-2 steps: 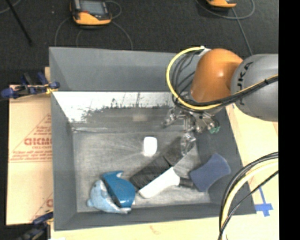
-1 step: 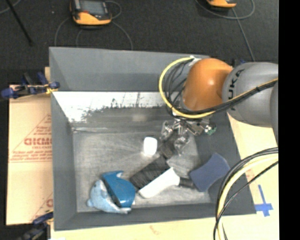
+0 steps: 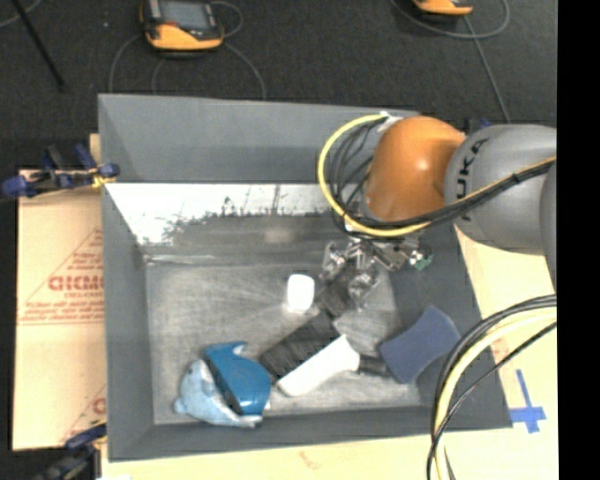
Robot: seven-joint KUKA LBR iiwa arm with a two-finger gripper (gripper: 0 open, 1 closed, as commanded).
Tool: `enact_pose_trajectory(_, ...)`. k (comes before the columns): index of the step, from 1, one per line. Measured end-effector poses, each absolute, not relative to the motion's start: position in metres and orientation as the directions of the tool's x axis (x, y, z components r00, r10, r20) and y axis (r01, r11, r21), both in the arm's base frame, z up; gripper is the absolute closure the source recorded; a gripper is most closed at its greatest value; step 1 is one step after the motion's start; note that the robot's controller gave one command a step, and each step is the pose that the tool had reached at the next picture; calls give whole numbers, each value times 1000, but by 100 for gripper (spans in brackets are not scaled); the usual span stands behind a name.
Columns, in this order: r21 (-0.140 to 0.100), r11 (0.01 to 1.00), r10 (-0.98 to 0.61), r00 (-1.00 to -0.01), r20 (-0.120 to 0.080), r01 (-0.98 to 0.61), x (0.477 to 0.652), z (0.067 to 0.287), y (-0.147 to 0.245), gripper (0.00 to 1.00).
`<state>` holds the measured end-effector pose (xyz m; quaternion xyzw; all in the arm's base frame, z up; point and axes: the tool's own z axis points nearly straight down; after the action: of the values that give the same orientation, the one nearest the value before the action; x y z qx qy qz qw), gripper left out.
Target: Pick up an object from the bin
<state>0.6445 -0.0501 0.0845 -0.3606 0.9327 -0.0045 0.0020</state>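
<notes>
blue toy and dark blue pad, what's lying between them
In the camera view, a black-bristled brush with a white handle lies between the blue toy and the dark blue pad.

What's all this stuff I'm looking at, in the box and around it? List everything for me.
bin: one, grey metal, middle of the view
block: one, white, small, bin floor near the middle
brush: one, black head with white handle, lying slantwise at front middle
toy: one, bright blue on pale blue, front left corner
pad: one, dark blue, front right
devices: two, orange and black, on the dark floor beyond the bin
arm: one, grey, reaching in from the right
cover: one, orange, on the wrist
cables: several, yellow and black, looped around the wrist
gripper: one, metal, over the bin's middle, right of the block
</notes>
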Motion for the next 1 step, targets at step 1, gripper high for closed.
enact_pose_trajectory(1,-7,740,-673,-740,-4,-673,645,111,-25,100)
